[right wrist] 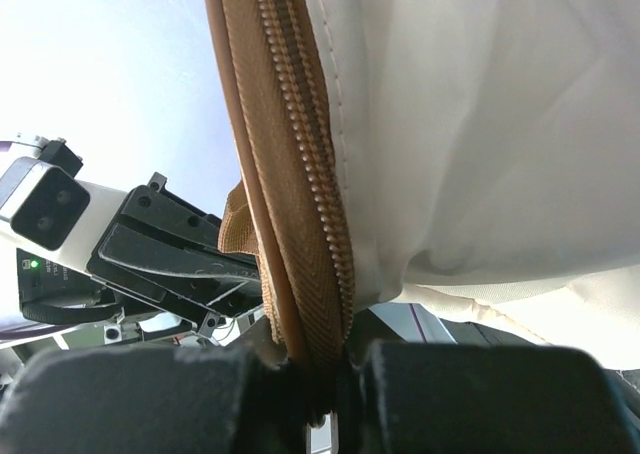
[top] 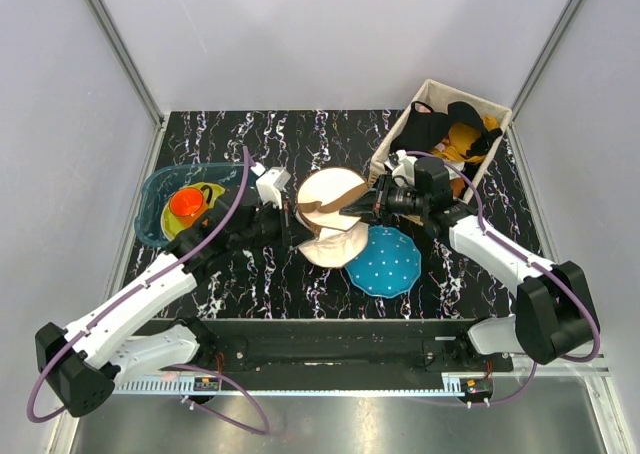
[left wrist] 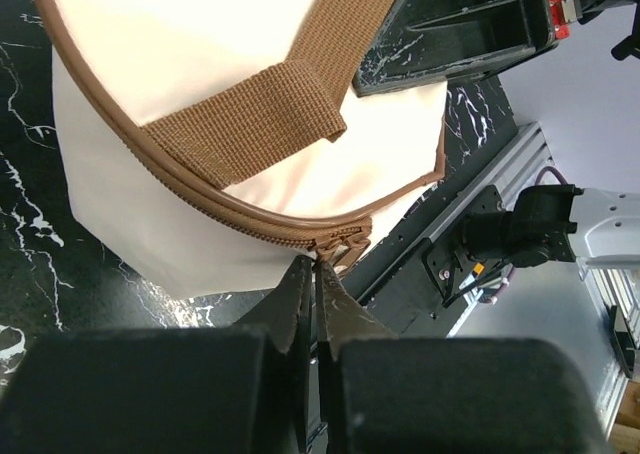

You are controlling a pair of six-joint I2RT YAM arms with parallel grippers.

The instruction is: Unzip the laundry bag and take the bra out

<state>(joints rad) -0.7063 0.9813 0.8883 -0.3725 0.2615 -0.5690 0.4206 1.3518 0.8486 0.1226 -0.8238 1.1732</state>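
Note:
The cream laundry bag (top: 331,195) lies at the table's middle, lifted between both grippers, with a brown strap (left wrist: 255,114) across it. Its brown zip (left wrist: 230,209) runs along the rim. My left gripper (top: 297,224) (left wrist: 318,271) is shut on the zip pull (left wrist: 342,244) at the bag's left edge. My right gripper (top: 366,210) (right wrist: 335,359) is shut on the bag's brown zip trim (right wrist: 305,224) at its right edge. The bra is hidden.
A blue white-dotted disc (top: 386,261) lies just in front of the bag, under the right arm. A cream basket (top: 430,92) with black and mustard clothes stands at the back right. A teal tray (top: 150,209) with an orange cup (top: 186,202) sits at the left.

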